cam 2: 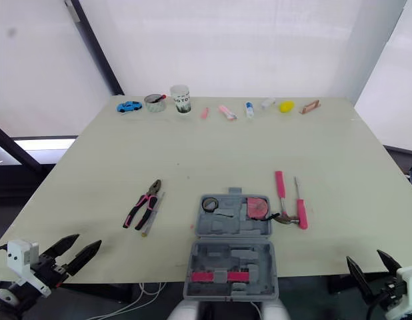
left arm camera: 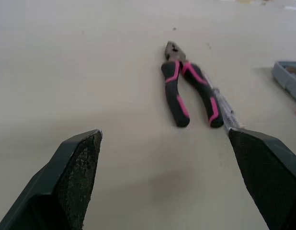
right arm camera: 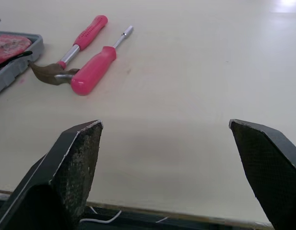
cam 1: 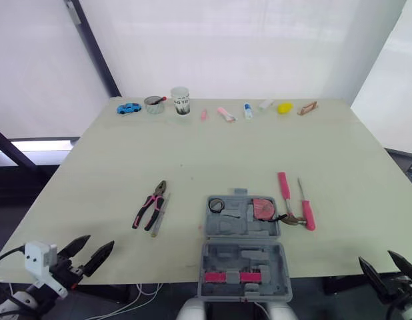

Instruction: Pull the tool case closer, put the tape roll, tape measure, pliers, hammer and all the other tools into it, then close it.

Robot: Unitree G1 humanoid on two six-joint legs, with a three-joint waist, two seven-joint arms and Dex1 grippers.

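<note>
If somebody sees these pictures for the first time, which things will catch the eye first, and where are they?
The open grey tool case in the middle of the table's near edge draws the eye first. Black-and-pink pliers lie to its left, a pink-handled hammer and a pink driver to its right. A blue toy car and a white cup stand at the far edge.

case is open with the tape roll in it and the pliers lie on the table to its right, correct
No: the pliers lie left of the case, as the left eye view shows. The case is open with the tape roll in it.
</note>
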